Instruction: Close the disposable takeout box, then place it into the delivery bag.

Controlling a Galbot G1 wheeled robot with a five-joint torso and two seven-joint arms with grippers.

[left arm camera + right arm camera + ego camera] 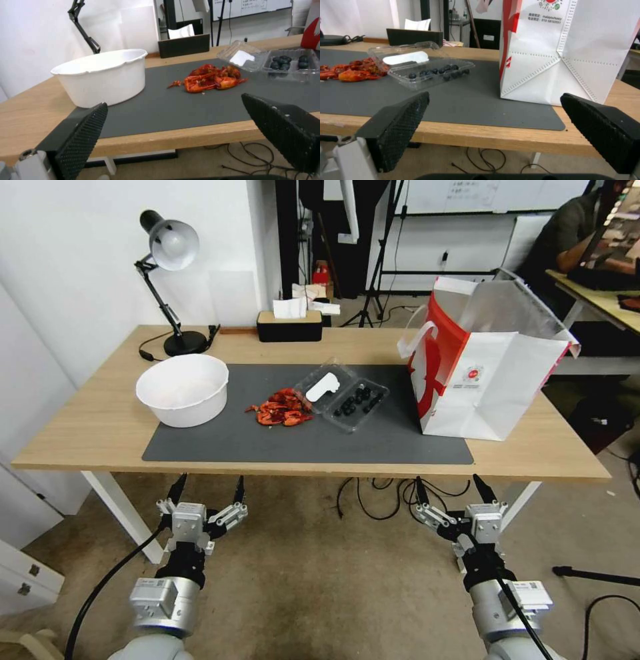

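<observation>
Left gripper: nearest, below the table's front edge, fingers spread wide, nothing between them.
Right gripper: likewise low and short of the edge, fingers spread, holding nothing.
Table: light wood, with a dark grey mat across its middle.
Disposable takeout box: lies open on the mat, well apart from both sets of fingers, slightly nearer the right gripper; tray of dark berries toward the bag, lid with white label flat beside it, touching the red crayfish pile.
Handling: probably light, thin, springy and slippery plastic; squeezing may buckle it. Lift the lid at its free edge, then grip the closed box across its rims.
Delivery bag: standing open just beside the box, farther right.
White bowl: left on the mat.
</observation>
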